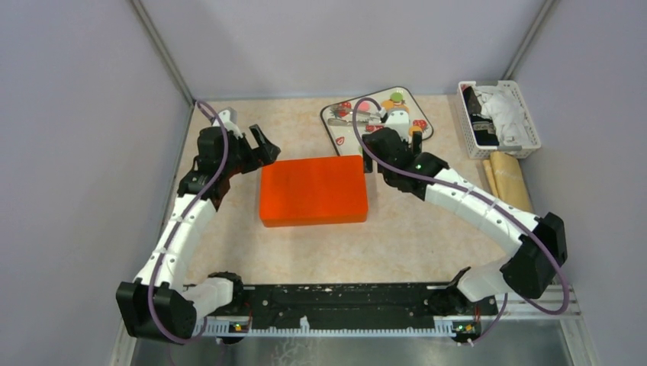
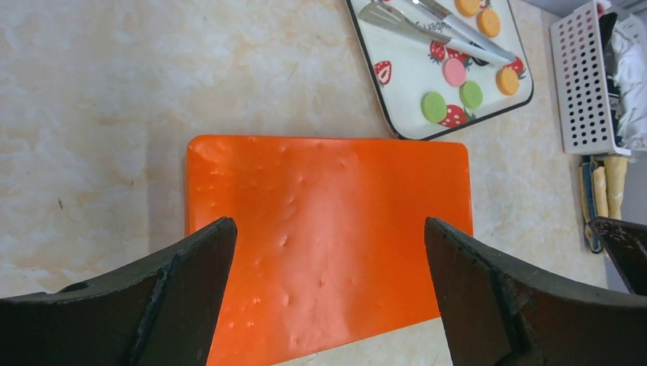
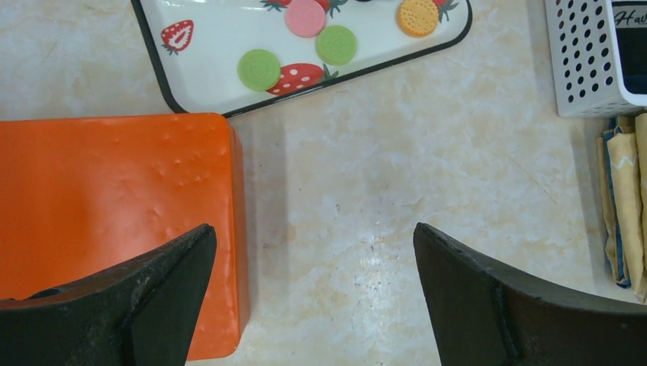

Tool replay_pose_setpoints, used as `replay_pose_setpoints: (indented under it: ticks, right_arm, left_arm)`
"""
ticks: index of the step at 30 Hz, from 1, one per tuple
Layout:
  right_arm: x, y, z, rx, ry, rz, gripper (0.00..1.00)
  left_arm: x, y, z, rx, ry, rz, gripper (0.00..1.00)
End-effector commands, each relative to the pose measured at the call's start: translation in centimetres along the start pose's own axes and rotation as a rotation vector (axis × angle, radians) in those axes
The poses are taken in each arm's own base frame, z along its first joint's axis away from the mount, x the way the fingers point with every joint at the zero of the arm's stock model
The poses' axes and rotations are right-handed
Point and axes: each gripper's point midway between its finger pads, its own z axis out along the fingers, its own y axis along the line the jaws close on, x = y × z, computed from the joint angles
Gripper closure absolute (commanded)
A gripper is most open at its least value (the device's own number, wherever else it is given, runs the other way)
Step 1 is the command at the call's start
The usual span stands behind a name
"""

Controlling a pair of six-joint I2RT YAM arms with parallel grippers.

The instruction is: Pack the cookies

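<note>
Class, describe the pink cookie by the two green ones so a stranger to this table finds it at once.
Start at the orange box mid-table; just behind it lies a white tray printed with strawberries. By the tray's near edge sit two green cookies; the pink cookie lies just beyond them, the only pink disc on the near side of the tongs.

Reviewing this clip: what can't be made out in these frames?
- Inside of the orange box: its solid top hides it in all three views, so whether it holds anything cannot be told.
- Tray: in the top view the right arm covers its middle.
- Cookies: the right wrist view cuts the tray at its top edge; only four show clearly.
- Basket contents: small and jumbled in the top view, cut off in both wrist views.
</note>
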Motion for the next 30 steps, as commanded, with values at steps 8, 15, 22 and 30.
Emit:
replay_pose_setpoints:
  ticks: [8,15,22,30]
  right_arm:
    - [0.1,-0.2,0.6,0.051,0.014,0.033,0.01]
    - [0.0,-0.3,-0.2,0.014,-0.006,0.069,0.01]
    - [0.2,-1.1,-0.7,0.023,-0.016,0.075,0.01]
    - [1.1,-1.6,0.0,0.083,0.023,0.048,0.01]
  left_arm:
    - [0.5,0.3,1.0,0.018,-0.015,0.011,0.02]
    - [0.8,0.2,1.0,0.024,-0.005,0.009,0.02]
    - [1.1,0.4,1.1,0.018,0.0,0.007,0.02]
    - [0.8,0.4,0.6,0.02,-0.022,0.013,0.01]
